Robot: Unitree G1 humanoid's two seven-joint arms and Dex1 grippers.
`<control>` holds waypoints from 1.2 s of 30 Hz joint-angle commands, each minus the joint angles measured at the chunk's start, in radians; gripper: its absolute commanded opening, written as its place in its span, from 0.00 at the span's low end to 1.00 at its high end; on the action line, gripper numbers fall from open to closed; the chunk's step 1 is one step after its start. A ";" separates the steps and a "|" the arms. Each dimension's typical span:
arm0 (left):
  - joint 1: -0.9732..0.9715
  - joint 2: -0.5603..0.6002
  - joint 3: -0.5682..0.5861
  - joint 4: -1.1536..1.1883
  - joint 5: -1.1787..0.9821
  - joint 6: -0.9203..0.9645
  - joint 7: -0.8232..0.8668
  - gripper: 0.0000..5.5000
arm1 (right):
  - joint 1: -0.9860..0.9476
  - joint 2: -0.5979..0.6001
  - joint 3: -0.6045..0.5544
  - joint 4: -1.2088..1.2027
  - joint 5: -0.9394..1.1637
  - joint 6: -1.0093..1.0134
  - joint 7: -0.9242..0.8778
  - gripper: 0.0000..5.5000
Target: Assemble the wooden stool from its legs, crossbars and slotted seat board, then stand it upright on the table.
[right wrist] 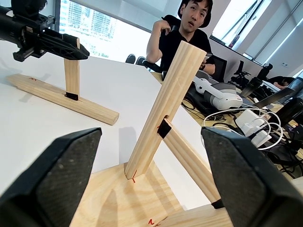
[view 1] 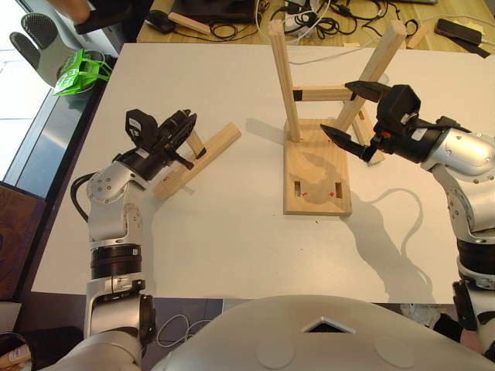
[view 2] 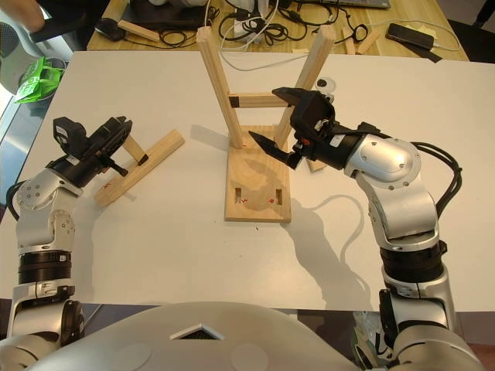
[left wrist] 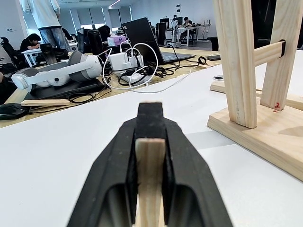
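Surface (view 1: 232,255), white, holds a seat board (view 1: 317,182) lying flat at its centre, with two legs (view 1: 283,77) standing in it, joined by a crossbar (view 1: 321,93). Left of the board lies a loose leg (view 1: 203,158) whose short crossbar (view 1: 198,144) sticks up, clamped in the left pincer (view 1: 188,137). The right pincer (view 1: 336,107) gapes wide, empty, by the tilted right-hand leg.

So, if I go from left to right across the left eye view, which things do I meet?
Green object → left end effector, shut on a crossbar → upright leg → right end effector, open.
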 commanded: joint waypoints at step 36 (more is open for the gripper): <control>-0.171 -0.067 -0.095 0.399 0.126 -0.015 0.205 0.07 | -0.050 0.022 0.014 0.015 0.001 0.013 0.003 0.71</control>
